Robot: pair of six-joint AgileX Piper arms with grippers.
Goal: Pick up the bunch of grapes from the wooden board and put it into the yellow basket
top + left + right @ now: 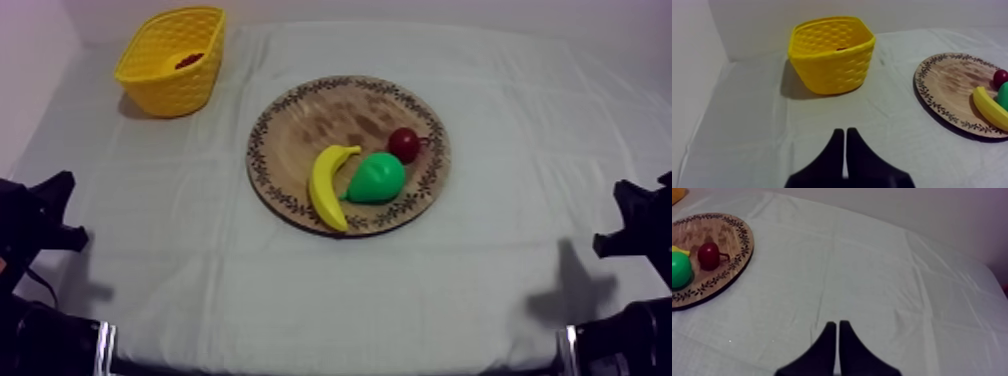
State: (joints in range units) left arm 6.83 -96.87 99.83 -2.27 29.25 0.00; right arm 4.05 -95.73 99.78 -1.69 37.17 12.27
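The yellow basket (pixel 172 62) stands at the table's far left. Inside it lies a dark reddish lump (pixel 188 60), probably the bunch of grapes, mostly hidden by the basket wall. The round wooden board (pixel 310 115) sits mid-table and carries a banana (pixel 326 186), a green pear (pixel 378 178) and a small red fruit (pixel 404 144). My left gripper (pixel 845 131) is shut on nothing, well above the cloth, pointing toward the basket (pixel 831 55). My right gripper (pixel 837 323) is also shut on nothing, over bare cloth to the right of the board (pixel 727 258).
Both arms rest at the near corners, the left arm (pixel 40 220) and the right arm (pixel 640 225), well apart from the board. Open cloth lies between the board and the basket. A wall runs behind the table's far edge.
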